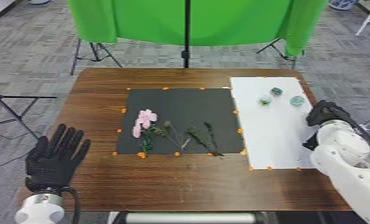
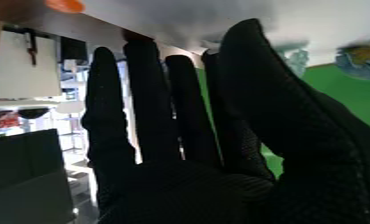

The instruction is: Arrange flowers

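In the head view the left hand (image 1: 55, 159) is held raised at the table's left side with straight fingers, apart from the flowers. Pink blossoms (image 1: 145, 119) on a green stem lie on the left part of the black mat (image 1: 150, 100). Thin green sprigs (image 1: 199, 137) lie to their right on the same mat. At the right edge of the white sheet (image 1: 257, 125) is the right hand (image 1: 324, 113), just below the small bluish-green ornaments (image 1: 297, 101). The right wrist view has the right hand (image 2: 155, 135) open, its fingers extended and nothing held.
A small dark blue-green piece (image 1: 276, 91) and a pale green one (image 1: 265, 100) sit on the white sheet's upper part. Orange markers edge the mat and sheet. A green cloth (image 1: 146, 22) hangs on stands behind the brown table (image 1: 164, 185).
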